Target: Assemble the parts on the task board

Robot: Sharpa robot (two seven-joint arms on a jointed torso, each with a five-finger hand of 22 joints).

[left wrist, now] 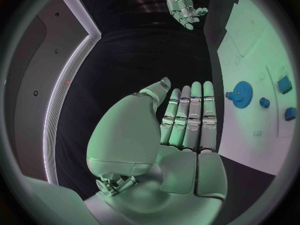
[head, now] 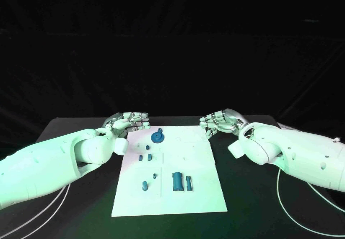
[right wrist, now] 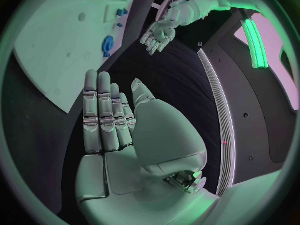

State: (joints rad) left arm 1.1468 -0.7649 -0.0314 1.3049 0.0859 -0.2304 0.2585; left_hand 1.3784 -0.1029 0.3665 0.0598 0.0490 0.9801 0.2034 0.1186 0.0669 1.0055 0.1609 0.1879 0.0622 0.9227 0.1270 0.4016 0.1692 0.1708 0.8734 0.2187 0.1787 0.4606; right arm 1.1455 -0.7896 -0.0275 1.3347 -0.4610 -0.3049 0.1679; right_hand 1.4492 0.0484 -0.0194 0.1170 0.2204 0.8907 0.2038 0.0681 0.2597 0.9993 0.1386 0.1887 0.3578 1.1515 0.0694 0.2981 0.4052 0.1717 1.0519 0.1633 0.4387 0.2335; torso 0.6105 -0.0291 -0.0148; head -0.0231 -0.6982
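Over the board's far corners both the left hand (head: 128,121) and right hand (head: 220,121) hover empty-fingered, so any reach should come down squarely on the blue parts (head: 157,136) scattered across the task board (head: 194,199) mid-desk.

smooth white arms (head: 50,167), silver jointed hands (head: 129,121), thin white cables (head: 302,209).

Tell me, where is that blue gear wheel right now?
In the head view the blue gear sits near the far edge of the white task board, on its left side, just in front of the left robot hand.
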